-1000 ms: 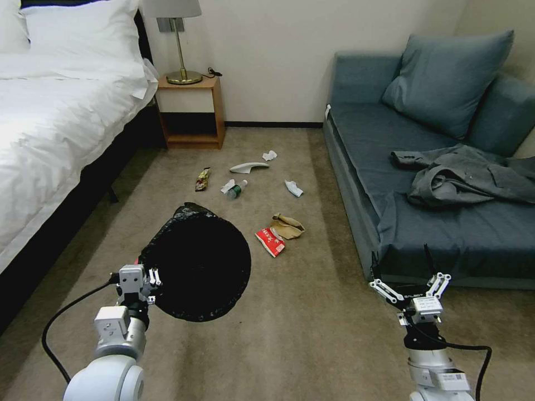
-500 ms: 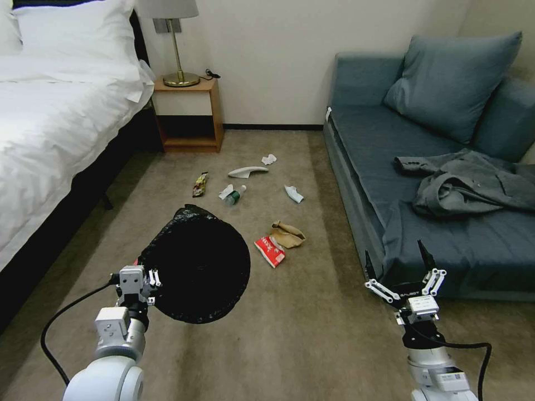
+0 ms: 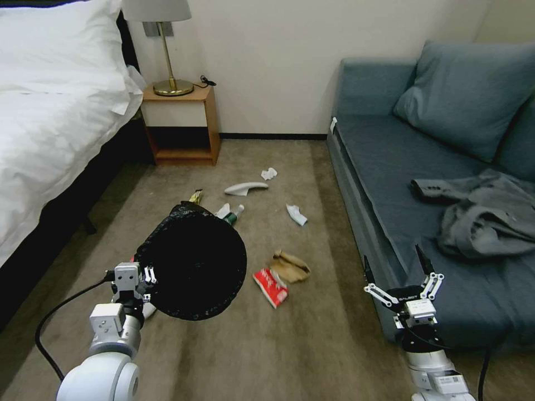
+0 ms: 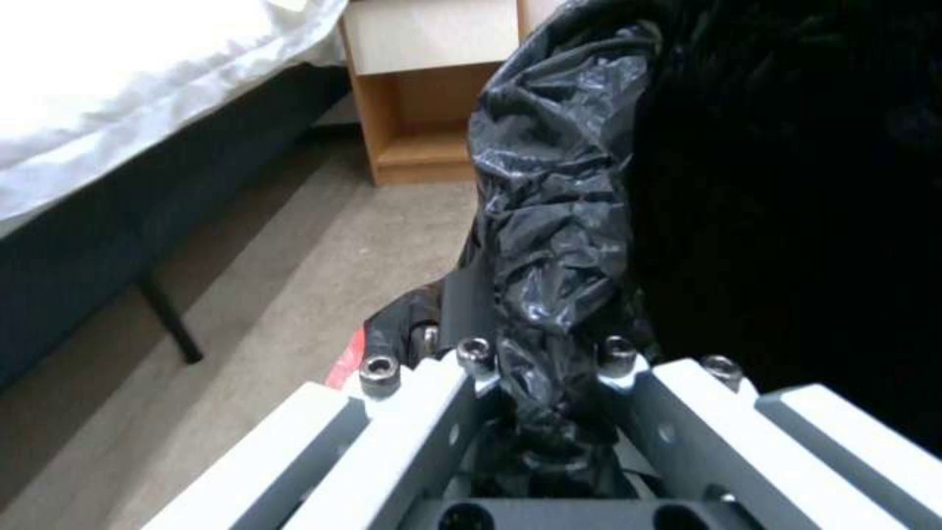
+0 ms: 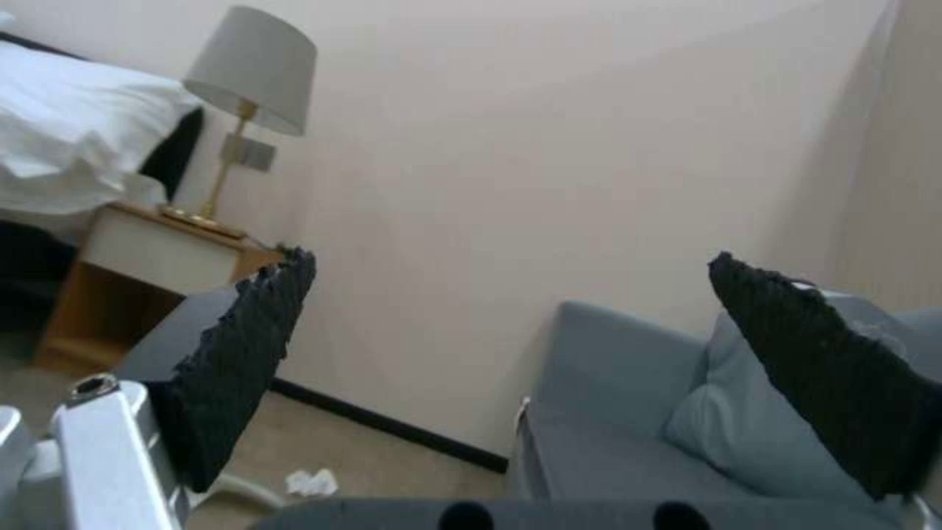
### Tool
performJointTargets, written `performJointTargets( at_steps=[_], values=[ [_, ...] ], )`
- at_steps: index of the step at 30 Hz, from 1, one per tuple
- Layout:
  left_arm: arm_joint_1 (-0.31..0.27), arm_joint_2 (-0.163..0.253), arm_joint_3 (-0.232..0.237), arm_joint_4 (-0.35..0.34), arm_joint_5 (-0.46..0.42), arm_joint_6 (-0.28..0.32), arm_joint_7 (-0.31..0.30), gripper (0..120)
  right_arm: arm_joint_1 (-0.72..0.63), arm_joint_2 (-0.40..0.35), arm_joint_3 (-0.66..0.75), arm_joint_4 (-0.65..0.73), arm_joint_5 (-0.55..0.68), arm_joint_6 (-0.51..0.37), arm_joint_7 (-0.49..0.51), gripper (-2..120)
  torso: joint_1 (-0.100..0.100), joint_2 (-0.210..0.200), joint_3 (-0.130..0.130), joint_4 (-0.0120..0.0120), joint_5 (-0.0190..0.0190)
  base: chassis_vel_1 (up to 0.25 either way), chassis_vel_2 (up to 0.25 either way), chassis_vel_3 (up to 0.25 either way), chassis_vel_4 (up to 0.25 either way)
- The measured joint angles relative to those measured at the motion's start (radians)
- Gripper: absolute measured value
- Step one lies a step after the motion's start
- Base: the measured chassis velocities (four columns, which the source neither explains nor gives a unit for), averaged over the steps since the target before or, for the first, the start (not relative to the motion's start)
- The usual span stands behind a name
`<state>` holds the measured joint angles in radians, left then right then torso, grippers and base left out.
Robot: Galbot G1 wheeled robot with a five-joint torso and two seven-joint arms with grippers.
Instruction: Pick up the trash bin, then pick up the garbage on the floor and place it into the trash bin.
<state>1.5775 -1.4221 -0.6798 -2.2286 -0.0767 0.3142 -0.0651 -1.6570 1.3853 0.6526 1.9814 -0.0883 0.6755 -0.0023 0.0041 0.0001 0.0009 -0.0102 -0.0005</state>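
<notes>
The trash bin point(image 3: 192, 262), lined with a crinkly black bag, hangs tilted above the carpet. My left gripper point(image 3: 134, 277) is shut on its near rim, and the left wrist view shows the gripper point(image 4: 544, 357) pinching the bunched bag point(image 4: 550, 221). The garbage lies beyond the bin: a white slipper point(image 3: 246, 188), tissues point(image 3: 269, 173) point(image 3: 296, 214), a small bottle point(image 3: 234, 214), a gold wrapper point(image 3: 195, 196) partly behind the bin, brown paper point(image 3: 290, 266) and a red packet point(image 3: 270, 287). My right gripper point(image 3: 393, 259) is open and holds nothing, raised in front of the sofa; its fingers point(image 5: 246, 353) are spread wide.
A bed point(image 3: 50, 128) runs along the left. A wooden nightstand point(image 3: 179, 125) with a lamp point(image 3: 161, 50) stands at the back wall. A blue sofa point(image 3: 423, 167) with a grey garment point(image 3: 490, 214) lines the right. Open carpet lies between my arms.
The whole picture has shifted: the camera has moved forward, so the litter sits closer. The bin stays in my left gripper and now hides part of the gold wrapper.
</notes>
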Motion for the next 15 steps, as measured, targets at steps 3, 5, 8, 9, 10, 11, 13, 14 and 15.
performJointTargets(
  at_steps=[3, 5, 8, 9, 10, 11, 13, 14, 15],
  values=[
    [-0.005, 0.000, -0.002, 0.003, -0.001, 0.000, -0.002, 2, 0.001, 0.002, -0.003, -0.004, -0.004, 0.010, 0.008, 100, 0.000, 0.000, 0.000, 0.0000, 0.0006, -0.350, 0.333, 0.348, -0.359],
    [-0.007, 0.000, -0.003, 0.004, -0.001, 0.001, -0.002, 2, 0.004, 0.002, -0.003, -0.005, -0.008, 0.012, 0.009, 100, 0.000, 0.000, 0.000, 0.0002, 0.0006, -0.313, 0.293, 0.309, -0.301],
    [-0.008, -0.002, -0.001, 0.006, -0.001, 0.002, -0.002, 2, 0.009, 0.002, -0.002, -0.007, -0.016, 0.014, 0.009, 100, 0.000, 0.000, 0.000, 0.0001, 0.0009, -0.168, 0.215, 0.193, -0.181],
    [-0.008, -0.003, 0.000, 0.006, -0.001, 0.002, -0.002, 2, 0.010, 0.002, -0.002, -0.008, -0.015, 0.014, 0.008, 100, 0.000, 0.000, 0.000, 0.0001, 0.0007, -0.118, 0.153, 0.059, -0.066],
    [-0.008, -0.004, 0.001, 0.006, 0.000, 0.002, -0.002, 2, 0.010, 0.002, -0.002, -0.009, -0.007, 0.012, 0.008, 100, 0.000, 0.000, 0.000, 0.0001, 0.0002, -0.009, 0.037, 0.059, -0.004],
    [-0.008, -0.004, 0.001, 0.006, 0.000, 0.002, -0.002, 2, 0.010, 0.002, -0.002, -0.009, -0.007, 0.012, 0.008, 100, 0.000, 0.000, 0.000, 0.0001, 0.0002, -0.009, 0.037, 0.059, -0.004],
    [-0.006, -0.006, 0.001, 0.006, 0.001, 0.003, -0.002, 2, 0.009, 0.002, -0.001, -0.009, 0.000, 0.009, 0.006, 100, 0.000, 0.000, 0.000, 0.0001, 0.0003, 0.000, 0.000, 0.000, 0.000],
    [-0.002, -0.007, 0.001, 0.006, 0.003, 0.003, -0.002, 2, 0.010, 0.003, 0.004, -0.013, 0.003, 0.013, -0.008, 100, 0.000, 0.000, -0.001, 0.0000, 0.0006, 0.054, -0.082, -0.076, 0.054],
    [-0.002, -0.007, 0.001, 0.006, 0.003, 0.003, -0.002, 2, 0.010, 0.003, 0.004, -0.013, 0.003, 0.013, -0.008, 100, 0.000, 0.000, -0.001, 0.0000, 0.0006, 0.054, -0.082, -0.076, 0.054]
  ],
)
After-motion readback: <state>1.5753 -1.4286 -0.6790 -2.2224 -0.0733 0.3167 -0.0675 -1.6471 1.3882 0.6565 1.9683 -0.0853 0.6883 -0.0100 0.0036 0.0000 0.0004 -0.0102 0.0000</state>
